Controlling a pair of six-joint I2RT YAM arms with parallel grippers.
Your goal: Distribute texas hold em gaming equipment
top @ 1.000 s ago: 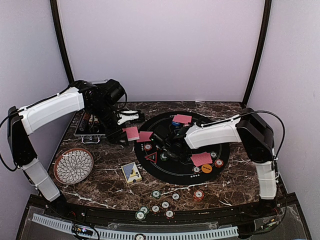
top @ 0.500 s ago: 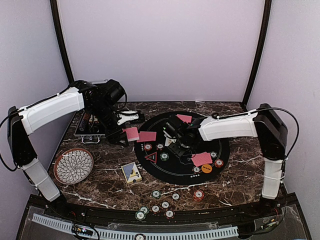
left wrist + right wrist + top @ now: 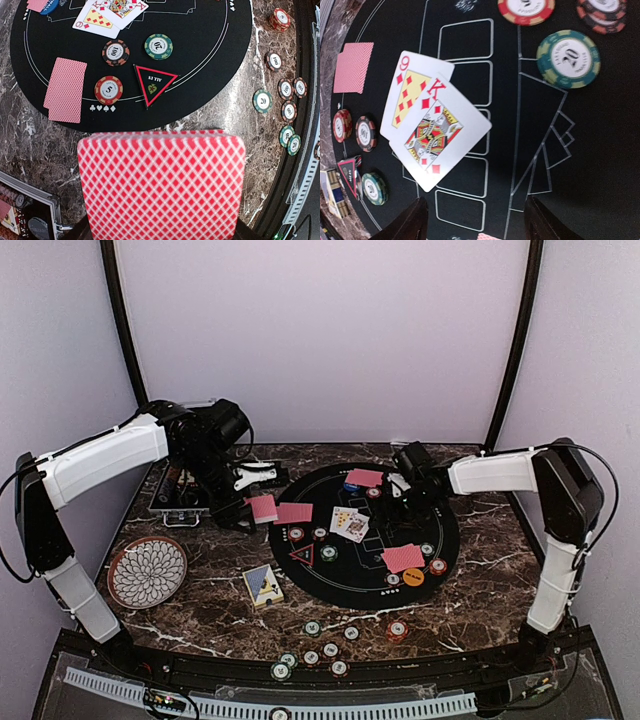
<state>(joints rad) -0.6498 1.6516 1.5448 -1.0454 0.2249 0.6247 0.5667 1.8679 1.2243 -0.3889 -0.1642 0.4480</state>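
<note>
My left gripper is shut on a deck of red-backed playing cards and holds it above the marble, left of the black round mat. My right gripper is open and empty over the mat's right half, also seen from above. Two face-up cards, a nine of diamonds and a king of diamonds, lie overlapping mid-mat. Red-backed cards lie at the back, right and left. The red triangle, poker chips, the orange disc and the blue disc lie on the mat.
Several loose chips lie on the marble near the front edge. A patterned round plate sits front left, a silver case back left under the left arm, and a card box beside the mat.
My right gripper has moved from mid-mat to the back right, leaving the two face-up cards uncovered on the mat. The left arm and deck have not moved.
</note>
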